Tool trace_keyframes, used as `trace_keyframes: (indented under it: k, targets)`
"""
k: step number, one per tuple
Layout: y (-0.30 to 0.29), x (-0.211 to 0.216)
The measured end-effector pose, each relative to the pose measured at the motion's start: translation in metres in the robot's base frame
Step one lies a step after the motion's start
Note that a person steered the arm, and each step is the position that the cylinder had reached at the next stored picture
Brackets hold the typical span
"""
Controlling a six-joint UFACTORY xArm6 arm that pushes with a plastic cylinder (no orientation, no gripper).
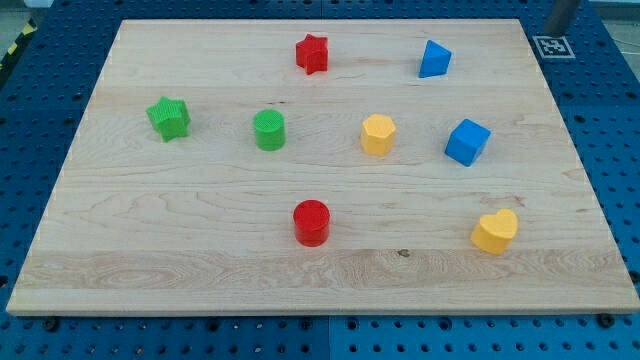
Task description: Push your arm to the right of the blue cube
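Sitting on the wooden board [200, 220] toward the view's right, the blue cube [467, 141] lies right of the yellow hexagonal block [377, 134] and below the blue triangular block [434, 59]. A yellow heart [495, 231] lies nearer the view's bottom. Only a grey part of the arm [560, 15] shows at the top right corner; my tip is in sight, right of and slightly above the blue triangular block in the view.

Pale wooden board [200, 250] carries red, green, yellow and blue blocks.
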State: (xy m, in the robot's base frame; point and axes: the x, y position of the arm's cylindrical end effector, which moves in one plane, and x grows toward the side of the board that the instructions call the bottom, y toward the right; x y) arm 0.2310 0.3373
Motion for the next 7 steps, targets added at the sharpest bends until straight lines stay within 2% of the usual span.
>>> trace_keyframes:
  k: [2,3,7]
  targets:
    - [0.001,0.014]
    - [0.001,0.037]
    - [0.001,0.193]
